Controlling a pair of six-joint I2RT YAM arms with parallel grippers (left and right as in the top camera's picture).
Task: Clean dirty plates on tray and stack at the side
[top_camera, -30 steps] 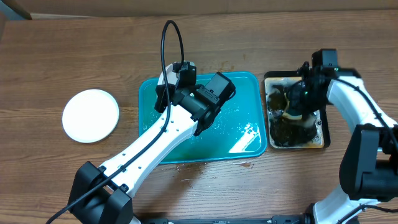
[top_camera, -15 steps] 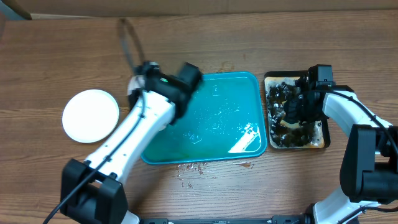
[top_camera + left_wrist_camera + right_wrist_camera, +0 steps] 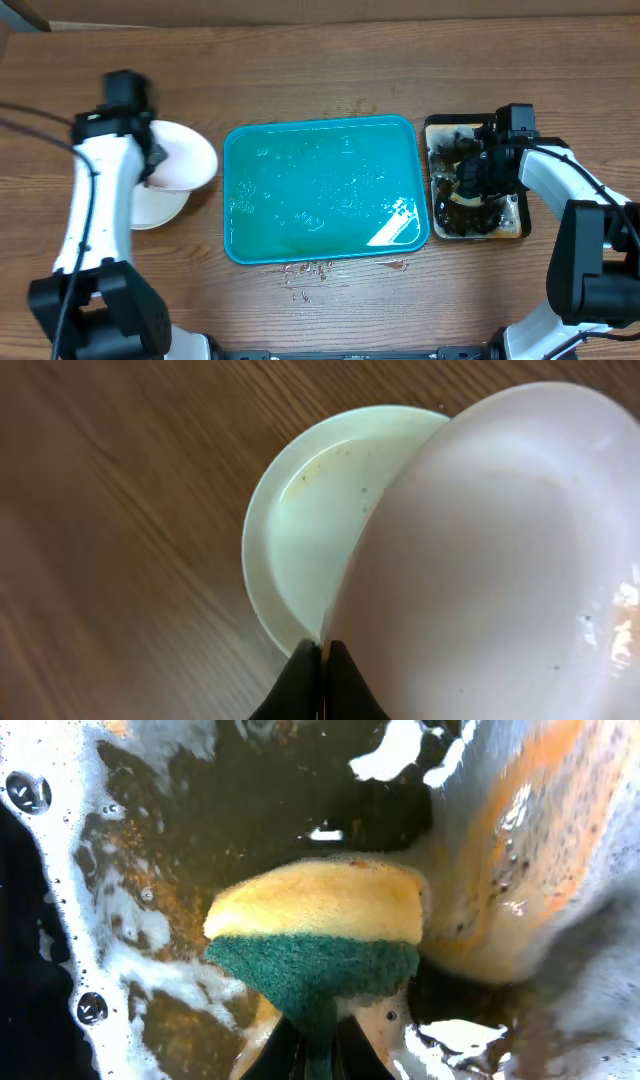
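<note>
My left gripper (image 3: 322, 660) is shut on the rim of a white plate (image 3: 500, 560) and holds it tilted above a pale yellow-green plate (image 3: 320, 510) lying on the table. Overhead, the held plate (image 3: 185, 155) overlaps the lower plate (image 3: 150, 205) at the left of the teal tray (image 3: 320, 190), which is wet and holds no plates. My right gripper (image 3: 318, 1050) is shut on a yellow and green sponge (image 3: 315, 935) in the dirty-water basin (image 3: 520, 228). A third plate is not in view.
The black-rimmed basin of brown foamy water stands right of the tray. Small wet spots (image 3: 310, 268) lie on the wood in front of the tray. My left arm (image 3: 95, 220) stretches over the table's left side.
My left arm has swung from over the tray to the far left, carrying the white plate over the plate on the table. The right gripper stays in the basin with the sponge.
</note>
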